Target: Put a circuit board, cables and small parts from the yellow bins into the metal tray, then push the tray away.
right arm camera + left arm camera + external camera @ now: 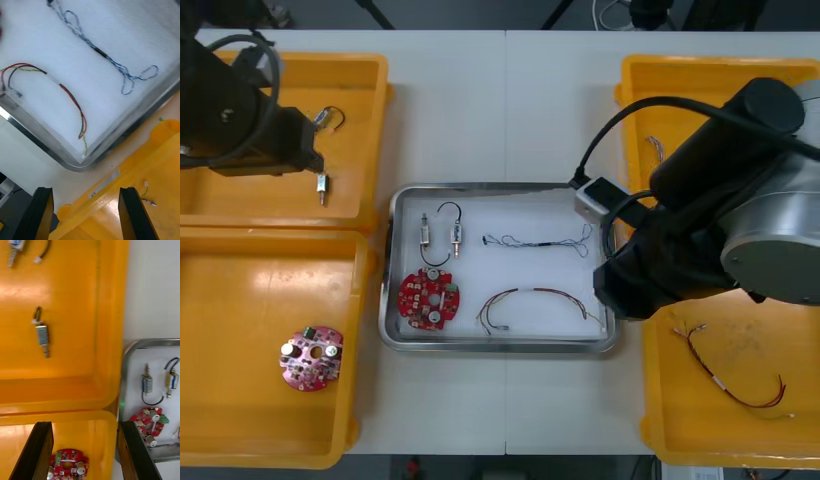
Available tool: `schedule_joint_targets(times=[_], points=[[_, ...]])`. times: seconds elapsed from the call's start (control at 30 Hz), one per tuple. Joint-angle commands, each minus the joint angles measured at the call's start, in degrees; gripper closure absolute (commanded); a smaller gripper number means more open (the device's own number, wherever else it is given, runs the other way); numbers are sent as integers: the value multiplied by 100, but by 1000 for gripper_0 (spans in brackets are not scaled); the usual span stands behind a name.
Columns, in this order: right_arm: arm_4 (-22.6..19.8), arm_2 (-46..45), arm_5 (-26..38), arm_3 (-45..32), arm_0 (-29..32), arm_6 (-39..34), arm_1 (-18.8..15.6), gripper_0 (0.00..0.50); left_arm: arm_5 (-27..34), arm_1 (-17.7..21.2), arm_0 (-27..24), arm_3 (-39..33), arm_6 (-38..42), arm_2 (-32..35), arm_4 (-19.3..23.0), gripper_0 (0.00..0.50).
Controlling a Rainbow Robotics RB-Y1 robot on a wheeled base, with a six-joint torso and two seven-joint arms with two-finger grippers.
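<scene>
metal tray (500, 188): white inside, mid-counter (500, 110), between the yellow bins.
circuit board (428, 297): flat in the tray, at its 8 o'clock.
small metal parts (426, 232): two side by side at the tray's 10 o'clock, each with its own short black cable (448, 206).
blue and white cable (540, 241): in the tray, at 2 o'clock.
red and yellow cable (530, 297): in the tray, at 5 o'clock, apart from the blue one.
left hand (84, 425): fingers wide, holding nothing, over the far left bin (365, 75), 10 o'clock from the tray.
right hand (85, 190): fingers wide, holding nothing, above the near right bin (658, 400) rim by the tray's 4 o'clock corner.
spare board (310, 357): in the near left bin (240, 290).
loose part (322, 187): in the far left bin.
</scene>
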Motion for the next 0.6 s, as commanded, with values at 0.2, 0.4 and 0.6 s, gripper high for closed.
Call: schedule_joint_targets(times=[0.2, 0.4, 0.6], points=[[525, 1034, 16, 244, -643, 1359, 690, 0, 39, 665, 844, -189, -977, 1050, 61, 0], [1018, 1790, 16, 569, -942, 2027, 1033, 0, 39, 806, 1416, -216, -1391, 1340, 140, 0], [1299, 2326, -226, 973, -1126, 2580, 1411, 0, 39, 973, 1934, -532, -1443, 1437, 246, 0]])
